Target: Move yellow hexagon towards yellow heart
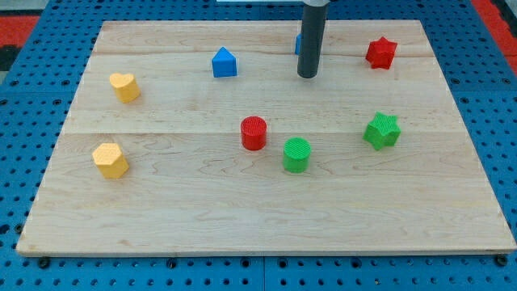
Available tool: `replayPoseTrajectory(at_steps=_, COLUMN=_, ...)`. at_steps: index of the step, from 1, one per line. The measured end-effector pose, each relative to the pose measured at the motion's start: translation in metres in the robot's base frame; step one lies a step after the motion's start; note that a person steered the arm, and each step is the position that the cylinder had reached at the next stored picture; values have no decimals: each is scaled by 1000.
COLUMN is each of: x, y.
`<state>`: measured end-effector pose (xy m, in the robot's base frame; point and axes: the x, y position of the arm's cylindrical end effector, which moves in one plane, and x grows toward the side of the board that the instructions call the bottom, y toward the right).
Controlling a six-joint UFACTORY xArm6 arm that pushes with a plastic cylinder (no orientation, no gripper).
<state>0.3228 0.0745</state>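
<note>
Yellow hexagon point(110, 160): near left of board point(202, 234), untouched. Yellow heart point(124, 86): just beyond it, gap clear. My tip point(307, 76): bare rod, holding nothing, slightly right of centre, well apart. Between: blue block point(224, 62), red cylinder point(254, 133). Right side: green cylinder point(296, 154), green star point(382, 130), red star point(380, 52).

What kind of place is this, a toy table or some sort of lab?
Probably a robot lab bench. A wooden board lies on a blue perforated mounting table, small coloured blocks such as the yellow hexagon are scattered over it, and my tip comes down from above.
</note>
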Motion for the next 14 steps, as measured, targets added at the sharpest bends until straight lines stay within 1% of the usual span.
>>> replayPoseTrajectory(at_steps=1, x=-1, y=0)
replayPoseTrajectory(at_steps=2, x=-3, y=-16)
replayPoseTrajectory(at_steps=3, x=4, y=-93)
replayPoseTrajectory(at_steps=4, x=36, y=-131)
replayPoseTrajectory(at_steps=7, x=165, y=-135)
replayPoseTrajectory(at_steps=8, x=202, y=-161)
replayPoseTrajectory(at_steps=9, x=208, y=-215)
replayPoseTrajectory(at_steps=10, x=186, y=-259)
replayPoseTrajectory(at_steps=11, x=165, y=-283)
replayPoseTrajectory(at_steps=12, x=194, y=-282)
replayPoseTrajectory(at_steps=13, x=209, y=-318)
replayPoseTrajectory(at_steps=14, x=185, y=-333)
